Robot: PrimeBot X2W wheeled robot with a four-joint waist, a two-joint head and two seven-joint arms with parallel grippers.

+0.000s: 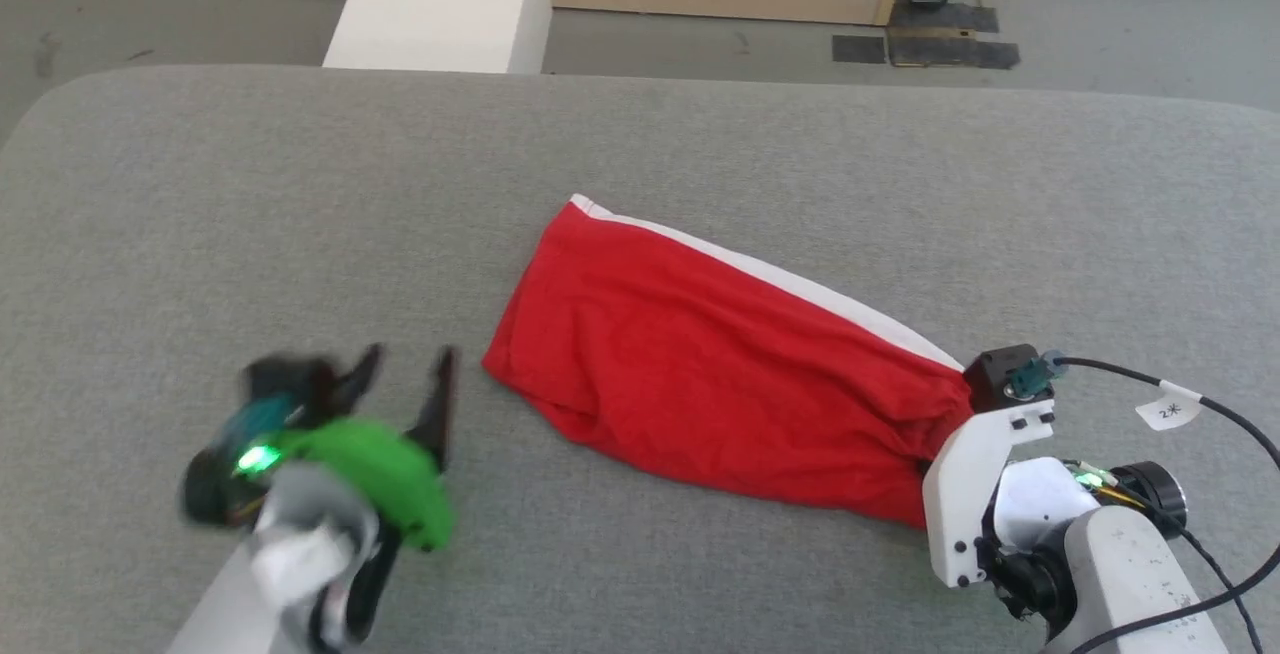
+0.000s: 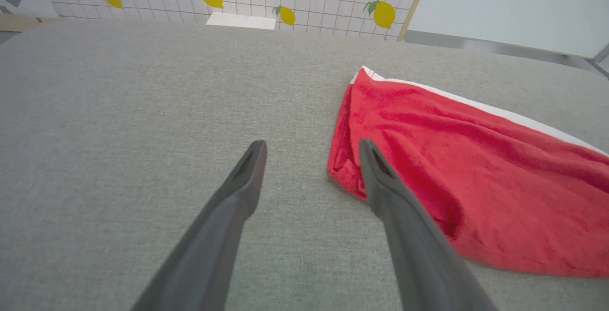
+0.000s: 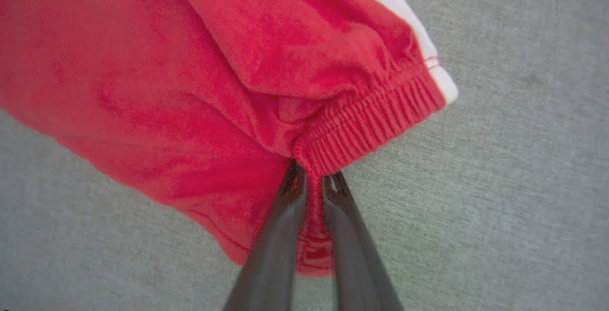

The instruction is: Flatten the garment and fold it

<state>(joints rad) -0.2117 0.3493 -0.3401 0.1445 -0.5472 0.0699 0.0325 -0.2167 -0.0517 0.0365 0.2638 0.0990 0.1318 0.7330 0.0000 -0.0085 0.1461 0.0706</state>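
On the grey fabric-covered surface, the red shorts lie bunched in a long tapering shape, running from the middle toward the robot's right.

Left gripper: fingers spread wide, nothing between them, just beside the shorts' left end. In the left wrist view one finger overlaps the hem corner; contact cannot be told.

Right gripper: fingers closed together, pinching red fabric at the ribbed elastic waistband, at the shorts' right end.

White side stripe runs along the far edge and ends at the waistband.
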